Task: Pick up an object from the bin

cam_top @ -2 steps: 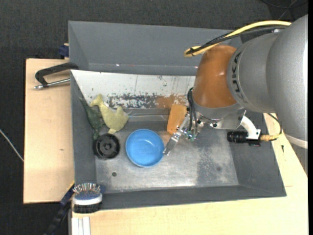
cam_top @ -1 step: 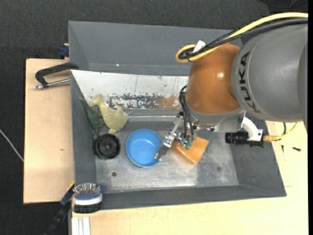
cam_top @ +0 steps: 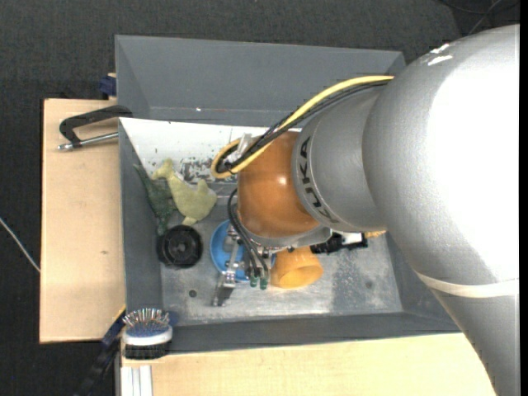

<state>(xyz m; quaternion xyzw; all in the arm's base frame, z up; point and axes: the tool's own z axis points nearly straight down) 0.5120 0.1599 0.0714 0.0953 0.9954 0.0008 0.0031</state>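
The grey bin [cam_top: 247,77] is partly covered by the arm [cam_top: 429,163]. A pale yellow-green toy [cam_top: 192,198] is seen by the view's left wall. The gripper [cam_top: 241,279] is parked mid-bin between an orange cup [cam_top: 297,272] and a blue round thing [cam_top: 219,248]. Whether it's wide or narrow can't be told, tbh. A black round cap [cam_top: 180,246] is left just beside the blue one.

You have a grey bin [cam_top: 264,324] with a speckled floor. On its left side you see a dark green piece [cam_top: 155,198] against the wall, a pale yellow lump [cam_top: 191,198] just beside it, and a black disc [cam_top: 180,246] below both. A blue round thing [cam_top: 219,250], partly hidden, lies near the disc. An orange cup [cam_top: 297,271] sits further right.
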